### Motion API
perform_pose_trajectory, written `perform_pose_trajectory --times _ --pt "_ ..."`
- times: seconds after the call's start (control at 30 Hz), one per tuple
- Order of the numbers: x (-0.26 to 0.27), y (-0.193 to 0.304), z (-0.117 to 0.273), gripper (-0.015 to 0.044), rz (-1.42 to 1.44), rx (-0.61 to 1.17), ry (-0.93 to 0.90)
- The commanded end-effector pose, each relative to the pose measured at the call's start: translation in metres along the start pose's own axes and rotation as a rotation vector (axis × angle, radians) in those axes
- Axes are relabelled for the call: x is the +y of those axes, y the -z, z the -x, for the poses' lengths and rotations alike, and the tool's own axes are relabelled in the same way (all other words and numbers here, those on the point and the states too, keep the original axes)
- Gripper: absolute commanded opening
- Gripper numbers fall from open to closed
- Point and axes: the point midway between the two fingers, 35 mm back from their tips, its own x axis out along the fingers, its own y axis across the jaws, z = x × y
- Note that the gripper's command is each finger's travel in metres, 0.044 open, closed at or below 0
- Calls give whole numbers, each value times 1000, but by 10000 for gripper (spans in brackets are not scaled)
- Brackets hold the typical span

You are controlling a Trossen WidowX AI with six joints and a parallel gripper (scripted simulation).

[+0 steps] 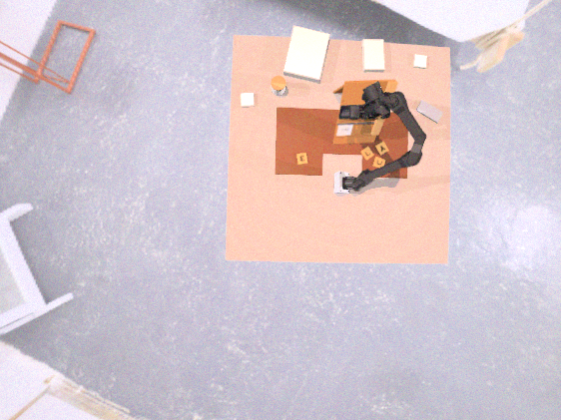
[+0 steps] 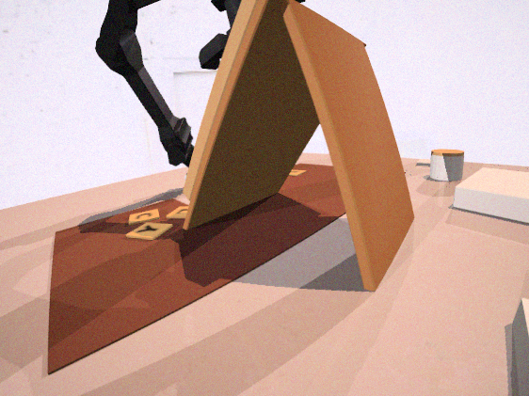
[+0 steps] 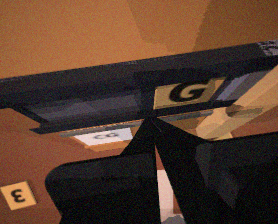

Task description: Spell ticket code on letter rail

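The G tile (image 3: 189, 93) sits in the dark rail (image 3: 75, 82) on the tilted board (image 1: 355, 91) (image 2: 376, 151) (image 3: 75, 40), towards the rail's right end, with blue rail floor on both sides. My gripper (image 3: 150, 122) is shut and empty, its tips at the rail's lower lip, left of the G. Its fingertips cannot be made out in the top and exterior views. The ticket (image 1: 344, 130) (image 3: 102, 136) is below the rail; its print is partly hidden. The E tile (image 1: 301, 159) (image 3: 18, 196) lies on the mat at left. An A tile (image 1: 381, 148) and two others (image 1: 367, 153) (image 1: 379, 163) lie at right.
The brown mat (image 1: 294, 131) (image 2: 104, 293) lies under the board's front. Behind are an orange-topped cup (image 1: 279, 84) (image 2: 447, 166), a large white box (image 1: 307, 53) and a smaller one (image 1: 373, 55). A grey block (image 1: 429, 111) lies right of the arm.
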Motion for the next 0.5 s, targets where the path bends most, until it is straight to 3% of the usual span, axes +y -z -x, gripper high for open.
perform_pose_trajectory --times 0.0,0.47 --pt "1 -2 -2 0 2 -1 -2" --pt "0 -8 -6 0 2 -1 -2"
